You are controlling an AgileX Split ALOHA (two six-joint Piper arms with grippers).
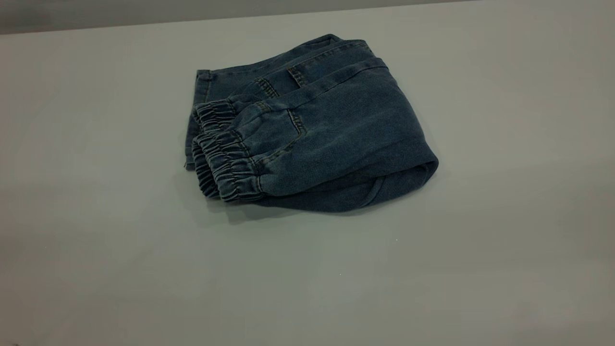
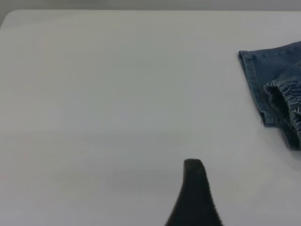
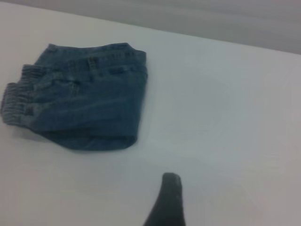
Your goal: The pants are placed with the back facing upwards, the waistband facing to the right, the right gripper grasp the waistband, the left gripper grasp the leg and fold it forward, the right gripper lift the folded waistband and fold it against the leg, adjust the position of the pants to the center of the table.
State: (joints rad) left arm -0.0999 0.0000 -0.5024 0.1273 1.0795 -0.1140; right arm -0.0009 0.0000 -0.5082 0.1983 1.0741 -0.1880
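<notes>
The bare table [image 1: 307, 288] fills the near part of the exterior view, and no arm shows in that view. On it the pants [image 1: 307, 129] lie as a compact folded bundle, a little above the middle of the picture, toward 12 o'clock from the centre. The waistband [image 1: 223, 166] is gathered at the 9 o'clock side of the bundle, in two ruffled layers, and the rounded fold edge is at the 4 o'clock side. The printed leg is hidden inside the fold, so I cannot point to it. Both grippers are away from the cloth: in each wrist view only one dark fingertip shows, the left gripper [image 2: 194, 188] and the right gripper [image 3: 168, 197], and I cannot tell if their jaws are open or closed. In my judgement the folds are finished and only the centring may remain. The risk is in pushing or dragging the bundle: the upper layer is thick and loose, so a pull on the waistband alone could open the fold, or shift the top layer off the lower one.
</notes>
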